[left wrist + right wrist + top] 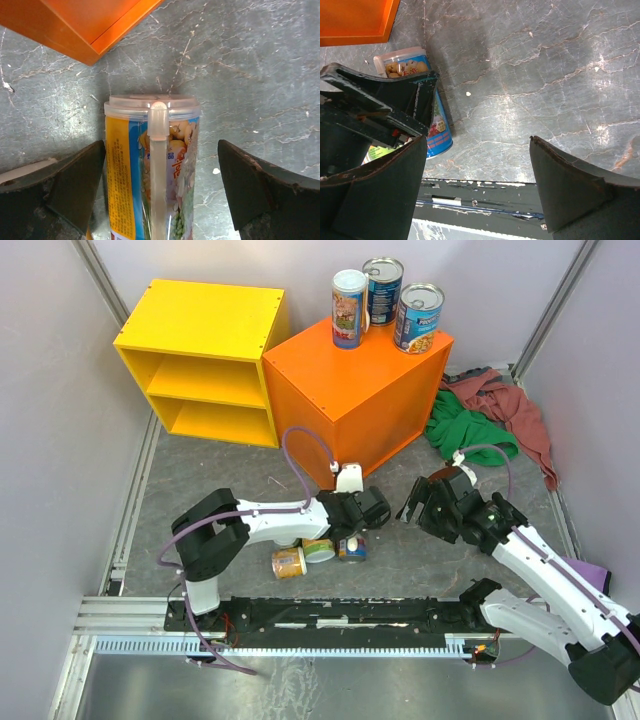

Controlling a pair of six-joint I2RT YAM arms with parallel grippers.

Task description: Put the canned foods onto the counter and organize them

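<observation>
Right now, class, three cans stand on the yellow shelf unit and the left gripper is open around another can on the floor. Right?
No. The three cans stand on the orange counter, not the yellow shelf unit; the top external view shows it. The left gripper is open around another can on the floor.

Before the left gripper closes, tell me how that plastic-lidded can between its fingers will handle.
The can lies on its side, so a nudge would probably roll it. Its glossy label may be slippery, but the body looks rigid enough to squeeze firmly.
</observation>
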